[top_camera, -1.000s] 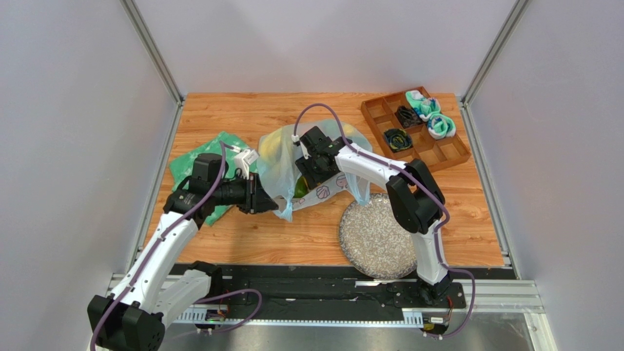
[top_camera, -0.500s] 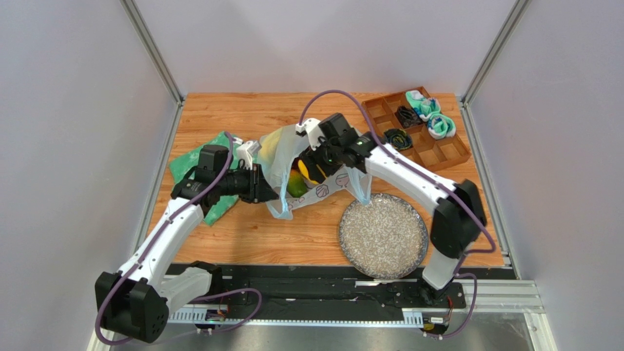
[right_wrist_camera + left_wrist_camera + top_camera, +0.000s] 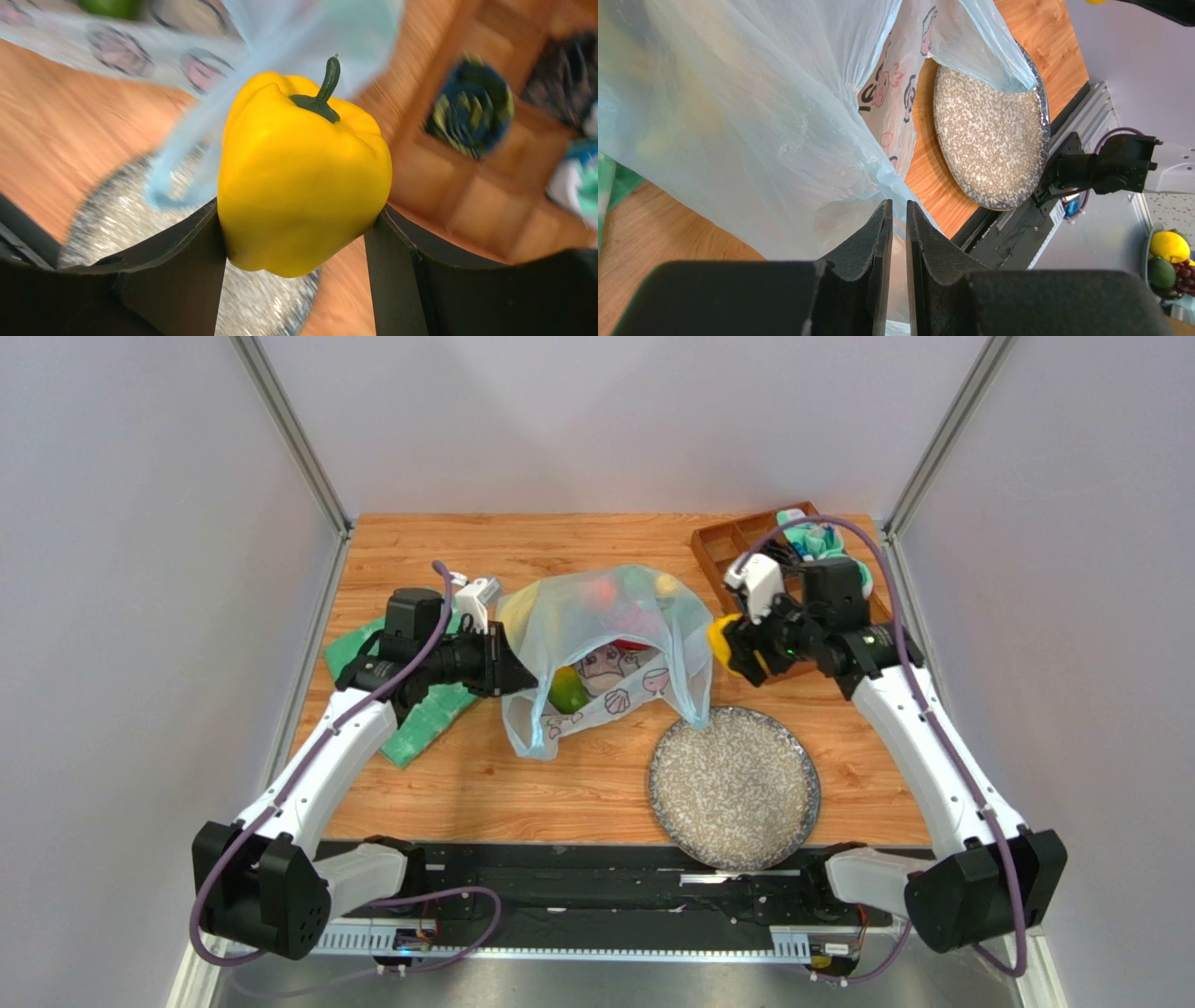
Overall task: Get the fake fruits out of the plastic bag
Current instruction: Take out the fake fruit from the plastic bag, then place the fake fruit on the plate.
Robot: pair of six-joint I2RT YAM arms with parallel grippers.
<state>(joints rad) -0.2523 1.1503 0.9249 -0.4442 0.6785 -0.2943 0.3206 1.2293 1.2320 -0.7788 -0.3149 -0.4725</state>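
right pincer: the right gripper (image 3: pixel 298 217) is clamped on a yellow pepper (image 3: pixel 302 161), one finger on each flank. The stem pokes up clear of the jaws, which stand fairly wide because the pepper is fat.
where the pepper is: out of the bag and up in the air, just right of the plastic bag (image 3: pixel 617 609). It's between the bag and the wooden tray (image 3: pixel 842 633), a bit beyond the far edge of the speckled plate (image 3: pixel 734 787).
how it'll handle: my guess is hollow plastic, so light, stiff and glossy. It could squirt out sideways if squeezed off-centre. Gripping across the widest belly, like now, looks right; I wouldn't go for the stem.
left pincer: the left gripper (image 3: pixel 898 204) is down to a slim slit with the bag's film running into it. It looks like a pinch on the bag's left side, holding it up.
bag: thin, crinkly, floppy, no shape of its own. I reckon it needs that pinch to keep the mouth reachable. Take it at the hem or a loop handle, not mid-panel.
left in the bag: a green piece (image 3: pixel 568 690) sits low on the near side, something red (image 3: pixel 606 592) is toward the far side, and there's a yellow shape (image 3: pixel 522 616) at left. The yellow one is seen through the film, so I can't name it for sure.
around: a green cloth (image 3: pixel 421 721) lies under the left arm. Rolled socks (image 3: pixel 828 560) sit in the tray, far right, not part of the job.
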